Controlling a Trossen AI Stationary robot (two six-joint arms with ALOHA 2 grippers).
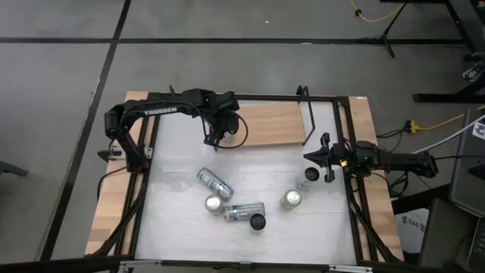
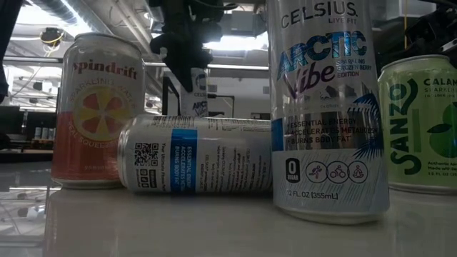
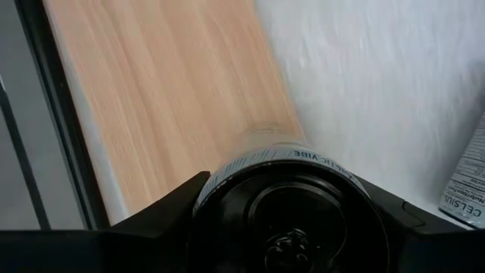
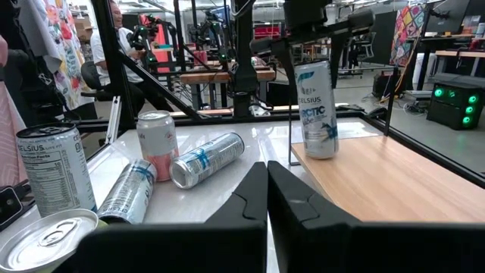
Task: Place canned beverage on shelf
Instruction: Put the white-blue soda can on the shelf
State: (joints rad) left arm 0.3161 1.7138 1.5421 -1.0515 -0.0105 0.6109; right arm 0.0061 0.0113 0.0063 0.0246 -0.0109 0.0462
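My left gripper (image 1: 218,135) is over the left end of the light-wood shelf (image 1: 269,125) and is opening around a silver and blue Celsius can (image 4: 317,110). The can stands upright, with its bottom at the board's surface or just above it; I cannot tell which. The left wrist view looks down on the can's top (image 3: 292,220), with the board (image 3: 167,106) below. My right gripper (image 1: 322,159) is shut and empty at the table's right side, beside the shelf's black wire upright (image 1: 307,117). My left gripper has the can's top end (image 3: 221,176) between its two fingers (image 3: 163,208), one on each opposite side of the wall. The fingers come from above, pointing down. The can is upright below them, over the board's left end.
Several loose cans are on the white tabletop (image 1: 265,163) nearer than the shelf: a lying Celsius can (image 2: 196,153), a Spindrift can (image 2: 96,111), a standing Celsius can (image 2: 328,107) and a green Sanzo can (image 2: 421,121). A person (image 4: 114,45) is in the room beyond the table.
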